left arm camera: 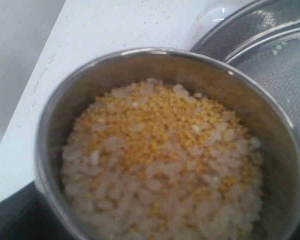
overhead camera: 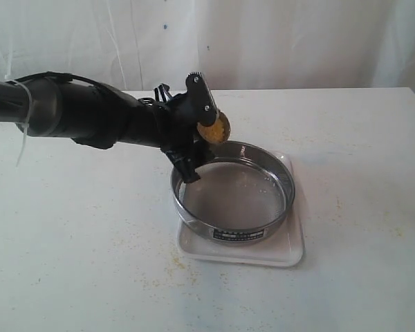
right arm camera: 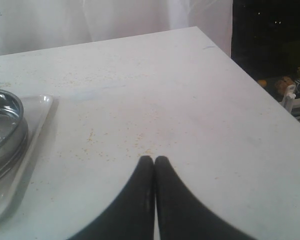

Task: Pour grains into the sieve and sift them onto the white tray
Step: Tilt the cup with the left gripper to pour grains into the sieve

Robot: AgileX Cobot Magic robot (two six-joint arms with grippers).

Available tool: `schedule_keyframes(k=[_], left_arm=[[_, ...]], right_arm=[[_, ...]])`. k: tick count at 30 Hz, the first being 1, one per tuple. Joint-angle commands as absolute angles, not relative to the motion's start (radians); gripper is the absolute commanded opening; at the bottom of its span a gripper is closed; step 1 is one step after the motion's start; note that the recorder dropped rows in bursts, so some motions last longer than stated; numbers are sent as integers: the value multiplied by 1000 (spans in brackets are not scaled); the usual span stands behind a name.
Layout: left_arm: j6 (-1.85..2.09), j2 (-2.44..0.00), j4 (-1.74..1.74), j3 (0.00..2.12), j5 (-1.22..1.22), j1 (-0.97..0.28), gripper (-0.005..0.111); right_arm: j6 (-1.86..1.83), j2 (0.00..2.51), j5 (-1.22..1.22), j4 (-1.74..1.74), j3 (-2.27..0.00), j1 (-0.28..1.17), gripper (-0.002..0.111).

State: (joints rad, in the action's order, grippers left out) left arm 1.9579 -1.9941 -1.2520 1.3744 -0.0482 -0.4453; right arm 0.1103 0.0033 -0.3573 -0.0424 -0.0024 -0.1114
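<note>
My left gripper (overhead camera: pixel 197 133) is shut on a small steel cup (overhead camera: pixel 215 128), held tilted over the far left rim of the sieve (overhead camera: pixel 194 216). The cup (left arm camera: pixel 155 54) is heaped with grains (left arm camera: pixel 160 160), golden-yellow mixed with paler rice-like bits. The sieve sits on the white tray (overhead camera: pixel 292 250); its mesh holds only a few pale grains (overhead camera: pixel 266 183). Beyond the cup in the left wrist view are the sieve rim (left arm camera: pixel 270 27) and a tray corner (left arm camera: pixel 215 12). My right gripper (right arm camera: pixel 154 160) is shut and empty over bare table, to the right of the sieve (right arm camera: pixel 5 130) and tray (right arm camera: pixel 39 117). It is out of the exterior view.
Fine yellow grains are scattered on the white table (overhead camera: pixel 90 263), mostly in front of the tray and near the right gripper (right arm camera: pixel 140 142). A white curtain (overhead camera: pixel 277 41) hangs behind. The table's right edge (right arm camera: pixel 250 80) drops to a dark area.
</note>
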Motion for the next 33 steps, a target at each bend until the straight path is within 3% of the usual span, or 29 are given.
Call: schedule_keyframes(k=[1,23,33], left_arm=[[2108,-1980,-1126,1380,-67,-469,0],[2108,-1980,-659,1380,-167,-518,0],[2108,-1980,-273,1338,-325,-571,0]], right_arm=[[110,0,-351,-50,0,-109,0],[110,0,-351,-50,0,-109,0],[110,0,-351,-50,0,-109,0]])
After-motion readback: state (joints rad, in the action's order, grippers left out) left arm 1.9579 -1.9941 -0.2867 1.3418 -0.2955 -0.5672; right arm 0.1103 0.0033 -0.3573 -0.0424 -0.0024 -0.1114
